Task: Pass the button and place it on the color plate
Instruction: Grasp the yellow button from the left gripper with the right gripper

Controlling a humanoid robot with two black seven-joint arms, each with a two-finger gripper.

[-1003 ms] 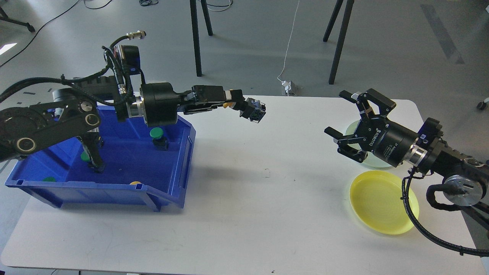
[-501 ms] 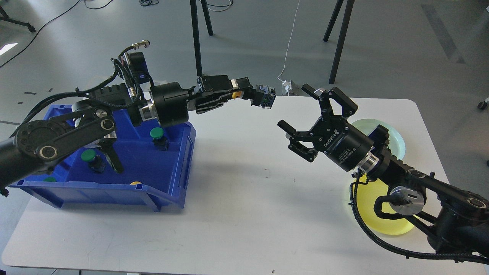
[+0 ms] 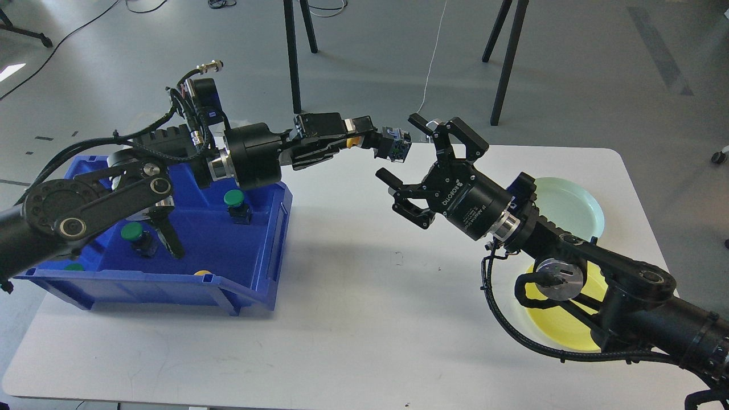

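Over the white table (image 3: 353, 319), left gripper (image 3: 369, 139) clamps the button (image 3: 394, 146), with the wide-open right gripper (image 3: 403, 154) just beside its tip.

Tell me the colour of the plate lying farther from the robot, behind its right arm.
Pale mint green: the far plate, seen in the head view, the only view.

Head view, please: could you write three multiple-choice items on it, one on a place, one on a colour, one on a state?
1. Where is the blue bin?
A. table's left part
B. table's right part
C. on the floor

2. What colour is the plate nearest the camera?
A. red
B. yellow
C. black

3. How is the right pincer?
A. shut on a plate
B. out of view
C. open

Key:
1 A, the bin sits left.
2 B, the near plate is yellow.
3 C, its fingers are spread beside the yellow button gripped by the left pincer.
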